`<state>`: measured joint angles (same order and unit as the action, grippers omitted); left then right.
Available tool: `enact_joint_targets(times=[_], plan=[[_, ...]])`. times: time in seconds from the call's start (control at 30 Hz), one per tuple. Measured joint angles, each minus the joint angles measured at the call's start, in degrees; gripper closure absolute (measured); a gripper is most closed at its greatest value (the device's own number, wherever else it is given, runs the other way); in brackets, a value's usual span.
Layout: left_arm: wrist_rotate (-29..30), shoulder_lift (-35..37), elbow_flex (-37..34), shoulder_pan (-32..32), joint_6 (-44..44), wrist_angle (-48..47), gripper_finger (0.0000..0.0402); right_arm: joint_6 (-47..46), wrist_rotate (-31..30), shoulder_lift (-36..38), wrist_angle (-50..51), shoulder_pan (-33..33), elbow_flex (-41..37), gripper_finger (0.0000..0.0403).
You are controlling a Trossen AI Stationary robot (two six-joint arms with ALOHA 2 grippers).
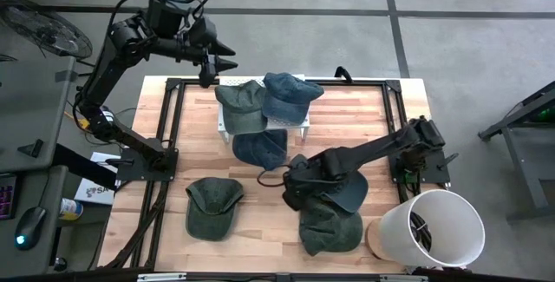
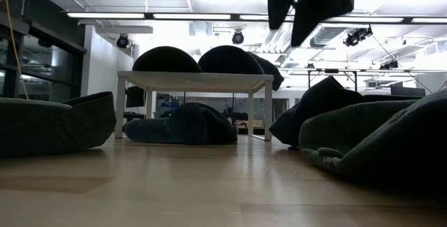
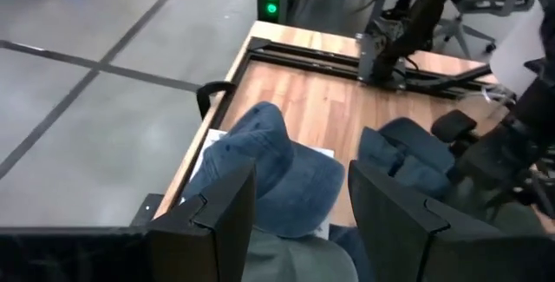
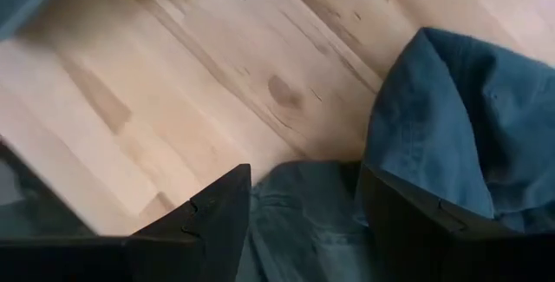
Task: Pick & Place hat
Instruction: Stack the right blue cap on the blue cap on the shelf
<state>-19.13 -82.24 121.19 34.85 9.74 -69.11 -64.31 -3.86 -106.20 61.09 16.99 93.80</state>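
The wooden table (image 1: 260,230) carried several caps; the right gripper (image 4: 299,217), jaws spread and grasping nothing, hovered low over a blue denim cap (image 1: 347,188) near a white bucket (image 1: 434,230). The left gripper (image 3: 299,217), likewise unclenched, waited above the white rack (image 1: 227,121). Risk: overlapping fabric could yield a double pick.

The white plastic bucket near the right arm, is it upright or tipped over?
Upright. The white plastic bucket stands upright at the table's edge, mouth facing up.

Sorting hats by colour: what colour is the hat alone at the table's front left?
Olive green hat; high view.
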Motion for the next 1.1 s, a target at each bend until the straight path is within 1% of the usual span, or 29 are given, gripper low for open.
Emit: enact_joint_targets(times=[0.17, 0.3, 0.4, 0.47, 0.57, 0.77, 0.9, 1.03, 1.1], plan=[[-1.6, 0.0, 0.0, 0.0, 0.5, -2.2, 0.022, -1.5, 1.1, -3.7, 1.1, -0.2, 0.0, 0.0194], [-1.8, 0.0, 0.0, 0.0, 0.5, -2.7, 0.022, -3.2, 0.8, -6.2, 2.1, -1.3, 0.0, 0.0194], [-1.8, 0.0, 0.0, 0.0, -0.8, -2.5, 0.022, -7.5, 0.8, -7.6, 4.7, -1.8, 0.0, 0.0194], [-2.4, 0.0, 0.0, 0.0, -0.9, -2.5, 0.022, -9.1, 0.1, -7.7, 6.1, -1.8, -0.1, 0.0194], [-2.4, 0.0, 0.0, 0.0, -0.6, -2.7, 0.022, -10.2, -2.8, -7.5, 8.0, -1.7, 0.0, 0.0194], [-2.8, 0.1, 0.0, 0.0, -2.8, -2.1, 0.022, -9.0, -2.2, -7.3, 11.4, -1.8, 0.0, 0.0194], [-3.2, 0.0, 0.0, 0.0, -2.9, -2.7, 0.022, -8.6, -3.6, -7.3, 11.3, -1.6, 0.0, 0.0194], [-4.2, 0.0, 0.0, 0.0, -5.5, -2.9, 0.022, -7.7, -2.1, -7.5, 10.8, -1.5, 0.0, 0.0194], [-4.4, 0.0, 0.0, 0.0, -5.3, -1.7, 0.022, -8.2, -4.2, -7.5, 11.0, -1.2, 0.0, 0.0194]])
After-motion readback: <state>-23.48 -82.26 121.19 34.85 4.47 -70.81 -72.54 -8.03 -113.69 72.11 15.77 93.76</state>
